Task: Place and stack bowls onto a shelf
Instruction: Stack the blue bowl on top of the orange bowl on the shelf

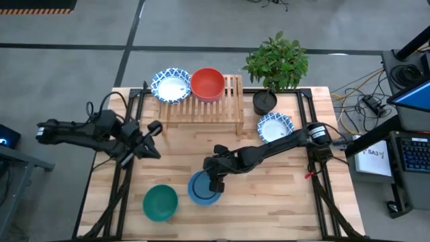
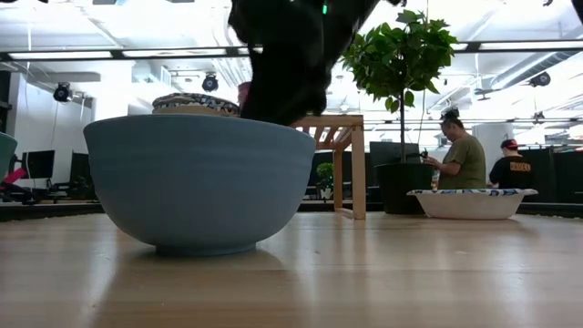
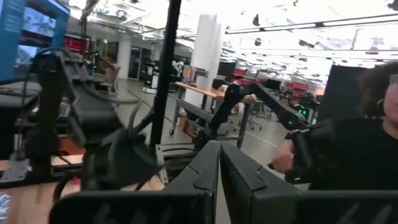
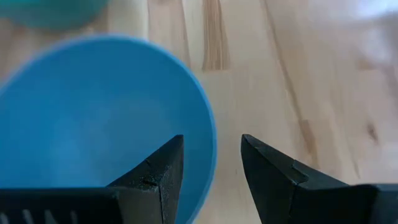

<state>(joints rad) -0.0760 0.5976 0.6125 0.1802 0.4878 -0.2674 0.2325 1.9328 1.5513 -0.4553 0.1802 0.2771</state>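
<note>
The blue bowl (image 1: pixel 200 189) (image 2: pixel 200 182) rests by its base on the table near the front edge. My right gripper (image 1: pixel 216 183) (image 4: pixel 211 163) is open above the bowl's right rim (image 4: pixel 209 140), one finger over the inside and one outside, with no touch that I can see. A green bowl (image 1: pixel 160 202) stands left of the blue one. The shelf (image 1: pixel 232 107) carries a white blue-rimmed bowl (image 1: pixel 170 85) and a red bowl (image 1: pixel 207 83) on its slats. Another patterned bowl (image 1: pixel 275 127) (image 2: pixel 469 202) sits on the table. My left gripper (image 1: pixel 152 132) (image 3: pixel 221 171) is shut, raised over the left side.
A black plant pot (image 1: pixel 265 102) with a leafy plant stands at the shelf's right end, just behind the patterned bowl on the table. Bare wood (image 1: pixel 269 195) lies right of the blue bowl. People (image 2: pixel 463 162) show in the room beyond the table.
</note>
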